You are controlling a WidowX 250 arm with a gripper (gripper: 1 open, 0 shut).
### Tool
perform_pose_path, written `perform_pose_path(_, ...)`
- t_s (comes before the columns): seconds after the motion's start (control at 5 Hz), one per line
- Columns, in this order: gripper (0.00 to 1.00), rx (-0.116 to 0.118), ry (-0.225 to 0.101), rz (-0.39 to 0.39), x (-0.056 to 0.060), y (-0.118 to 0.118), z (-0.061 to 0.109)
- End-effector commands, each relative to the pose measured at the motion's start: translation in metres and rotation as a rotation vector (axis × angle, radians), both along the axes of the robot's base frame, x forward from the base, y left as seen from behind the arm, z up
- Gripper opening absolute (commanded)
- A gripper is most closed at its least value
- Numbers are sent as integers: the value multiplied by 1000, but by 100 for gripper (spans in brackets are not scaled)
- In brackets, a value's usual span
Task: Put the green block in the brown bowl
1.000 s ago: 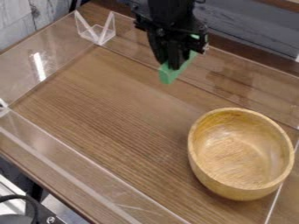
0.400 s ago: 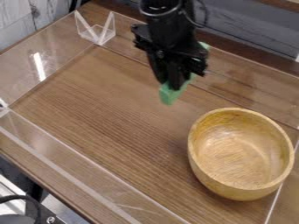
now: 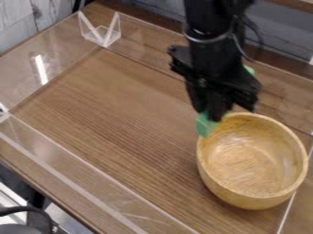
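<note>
One green block (image 3: 208, 123) hangs clamped in the pincer (image 3: 215, 117) over the brown bowl (image 3: 253, 160) rim

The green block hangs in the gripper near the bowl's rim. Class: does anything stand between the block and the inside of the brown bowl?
Nothing visible does. The green block, shut in the gripper, hangs at the far-left rim of the brown bowl, whose inside is empty.

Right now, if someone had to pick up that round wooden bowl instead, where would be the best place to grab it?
Probably the thick rim of the round light brown wooden bowl, on the near side, coming straight down from above. The bowl sits upright and open, so one of the fingers could slip inside the wall and one outside. Its far left edge is crowded by the gripper, which is shut on the slim green block.
</note>
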State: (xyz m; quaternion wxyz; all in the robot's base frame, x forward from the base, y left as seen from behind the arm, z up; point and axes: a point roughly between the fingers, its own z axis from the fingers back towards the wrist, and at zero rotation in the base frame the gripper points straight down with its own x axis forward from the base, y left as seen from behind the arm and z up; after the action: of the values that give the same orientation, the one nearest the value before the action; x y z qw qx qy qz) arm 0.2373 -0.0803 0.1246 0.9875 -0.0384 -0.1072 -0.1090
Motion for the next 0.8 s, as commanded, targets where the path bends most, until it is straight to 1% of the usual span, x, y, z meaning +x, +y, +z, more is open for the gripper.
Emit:
perform_pose_path(0.0, 0, -11, -48, -19, -6, -21, 7)
perform_pose_path(0.2, 0, -7, -54, -46, -18, -38, -1)
perform_pose_path(0.4, 0, -7, -53, -52, -23, -47, -13)
perform_pose_path(0.6, 0, -2, -54, -54, -25, -52, -18)
